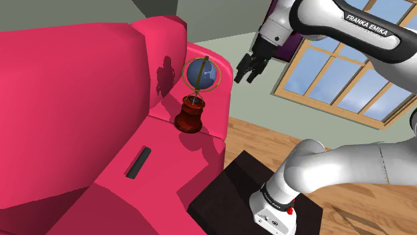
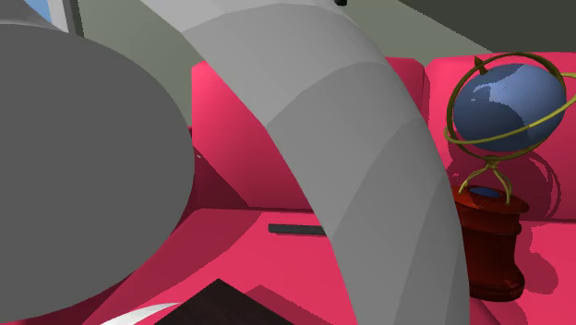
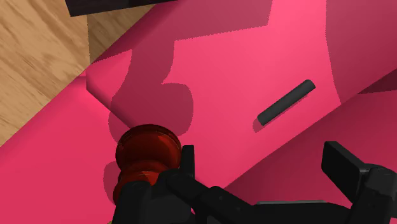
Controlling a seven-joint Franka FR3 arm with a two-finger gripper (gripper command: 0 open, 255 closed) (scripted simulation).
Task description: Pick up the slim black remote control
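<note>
In the shoulder view, starting at the left, a bright pink cushioned sofa (image 1: 67, 100) takes up most of the frame. The slim black bar-shaped remote control (image 1: 138, 163) lies flat on its seat cushion, near the armrest and apart from everything else. Next along, also on the seat, stands a blue globe (image 1: 198, 75) in a brass-coloured ring on a turned dark-red base. Further right, the all-black two-finger gripper (image 1: 245, 70) hangs in the air beside the globe's top, well above the seat. Beyond it is a tan-framed window (image 1: 347, 73), and the dark box stand (image 1: 227, 193) sits on the plank floor (image 1: 267, 137) at the lower right.

In the wrist view the gripper (image 3: 261, 159) has its fingers spread wide with nothing between them. The globe's red base sits close by one finger, and the remote control (image 3: 286, 102) lies slanted on the pink cushion further off.

The step in hand looks like the approach, with the descent not yet made. The next move calls for carrying the hand clear of the globe and over the remote's middle. The wrist should then turn so the fingers straddle its narrow width before lowering to the cushion
</note>
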